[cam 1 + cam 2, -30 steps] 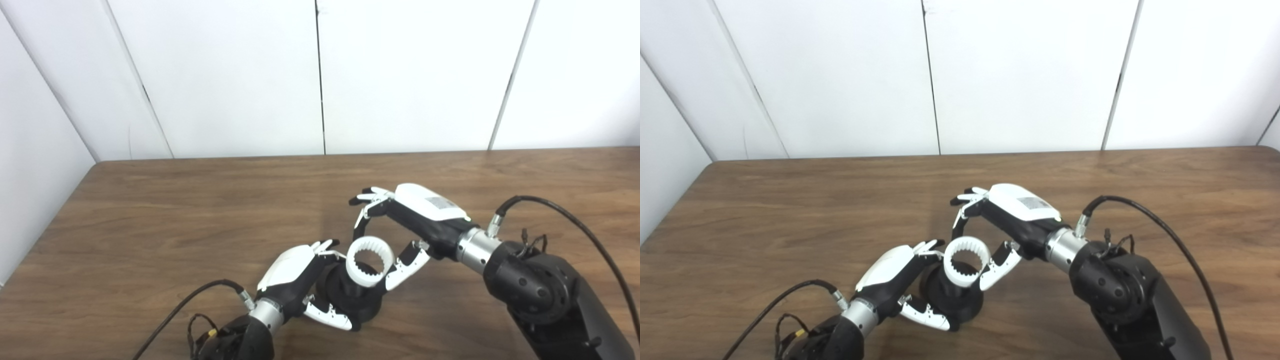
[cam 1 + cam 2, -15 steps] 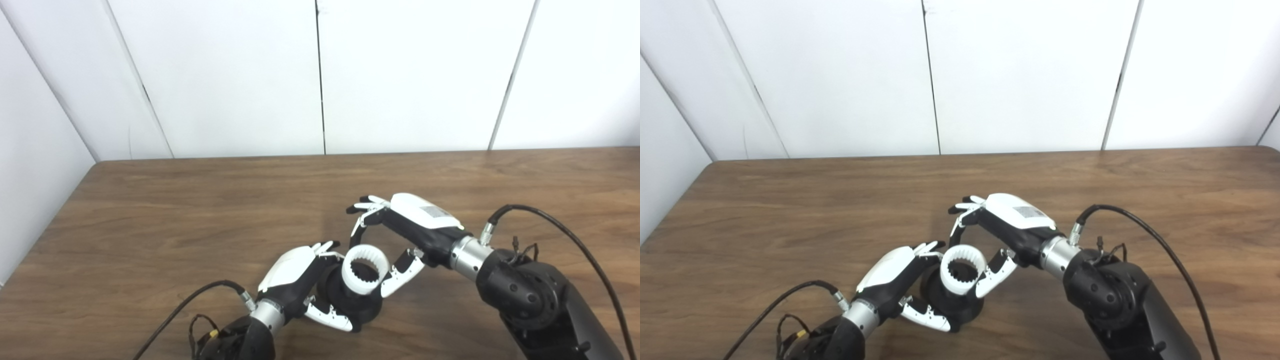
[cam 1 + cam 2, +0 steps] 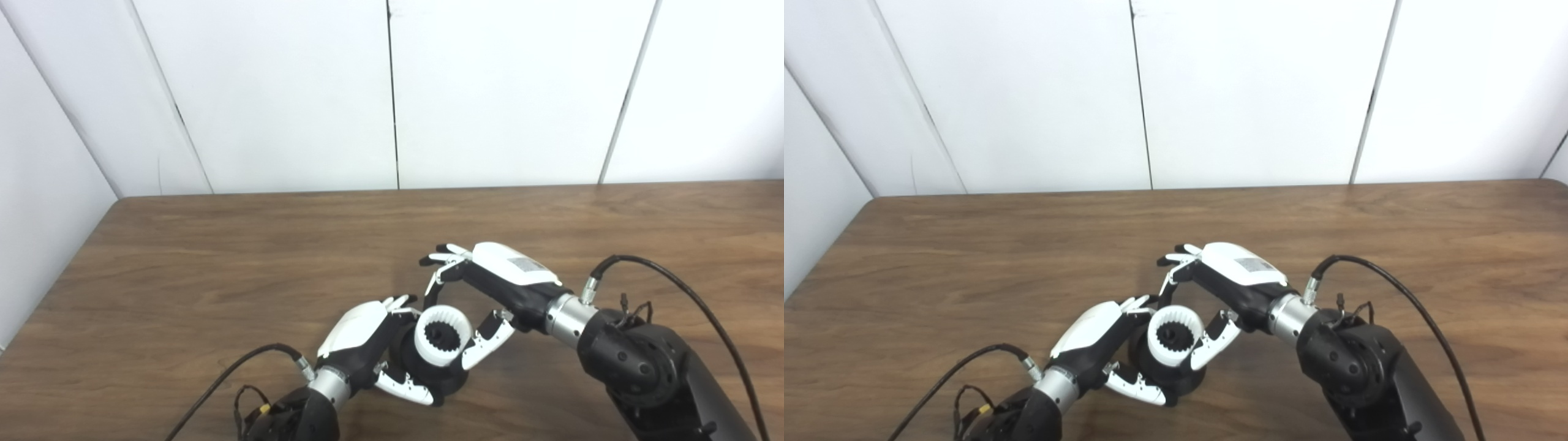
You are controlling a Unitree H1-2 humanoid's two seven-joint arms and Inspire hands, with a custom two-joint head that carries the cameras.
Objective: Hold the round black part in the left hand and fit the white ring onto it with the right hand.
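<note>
The round black part [image 3: 433, 372] rests on the wooden table [image 3: 245, 257] near its front edge. My left hand [image 3: 367, 343] is shut on it from the left side. The white ring [image 3: 442, 336], toothed on its inside, sits right over the top of the black part, whose centre shows through the ring's hole. My right hand [image 3: 490, 288] is shut on the ring, pinching it between a finger at the back and the thumb at the right. The scene shows the same way in the right eye view, with the ring [image 3: 1175, 335] over the black part [image 3: 1167, 375].
White wall panels [image 3: 392, 92] stand behind the table's far edge. Black cables [image 3: 674, 275] run from both wrists, the left one [image 3: 226, 373] arching above the table.
My right hand has moved down and to the left with the ring, bringing it from just above the black part down over its top. My left hand has stayed in place.
</note>
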